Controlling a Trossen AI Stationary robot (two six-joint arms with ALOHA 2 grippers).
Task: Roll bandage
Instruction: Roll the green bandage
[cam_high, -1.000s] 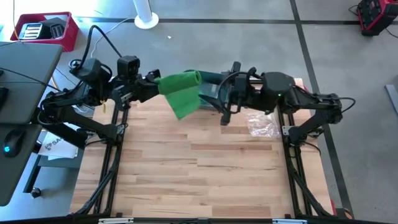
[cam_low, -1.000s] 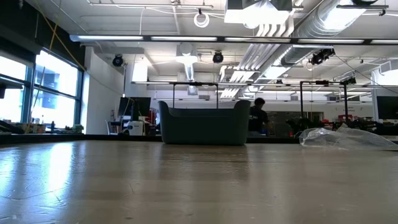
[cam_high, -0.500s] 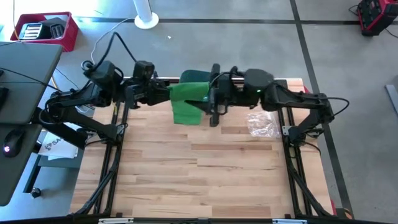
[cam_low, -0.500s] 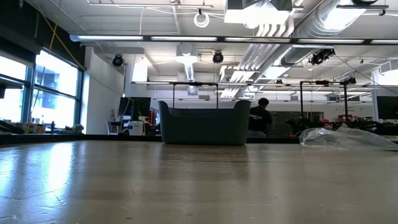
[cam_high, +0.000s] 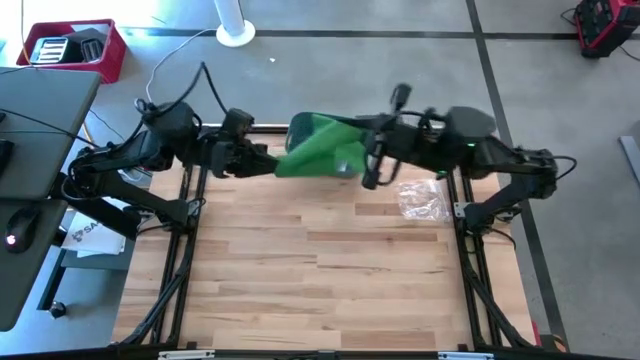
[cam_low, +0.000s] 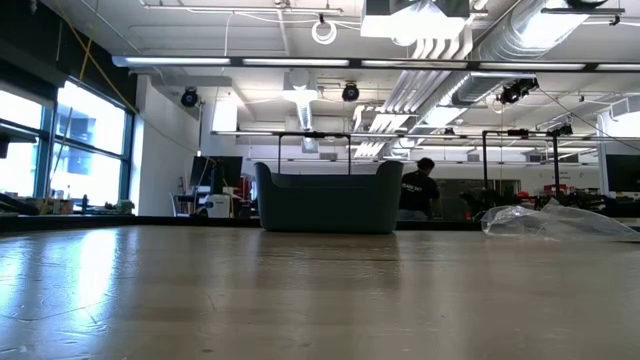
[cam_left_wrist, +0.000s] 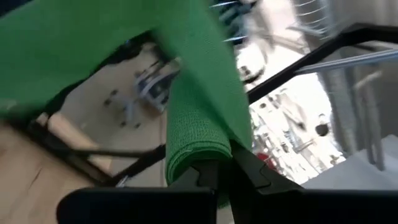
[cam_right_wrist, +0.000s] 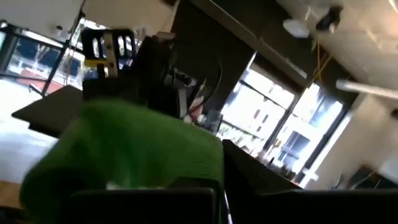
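Note:
A green bandage (cam_high: 318, 155) hangs in the air over the table's far part, stretched between my two grippers. My left gripper (cam_high: 268, 162) is shut on its left end and my right gripper (cam_high: 360, 160) is shut on its right end. A lobe of the cloth (cam_high: 312, 127) bulges toward the far edge. In the left wrist view the bandage (cam_left_wrist: 199, 130) runs away from the fingers as a broad band. In the right wrist view the bandage (cam_right_wrist: 124, 149) fills the space before the fingers. The low view shows neither gripper nor bandage. My left gripper pinches a folded or rolled edge of the bandage (cam_left_wrist: 208, 163) between its two fingers. It comes at the cloth about level, from the table's left. The cloth is clear of the table. My right gripper is shut on the bandage's right end (cam_right_wrist: 186, 171), coming about level from the table's right. The bunched cloth hides the exact place of contact, and I cannot tell how many layers it has.
A dark bin (cam_low: 325, 197) stands at the table's far edge, mostly hidden under the bandage in the high view. A crumpled clear plastic bag (cam_high: 420, 200) lies at the far right. The wooden table top (cam_high: 320, 270) stretches toward the near edge.
My right gripper has gone left to the bandage, shut on it, rolled, and drawn back toward the right. My left gripper has rolled too. The bandage, which hung as a loose flap below my left gripper, is now pulled up and spread between both grippers.

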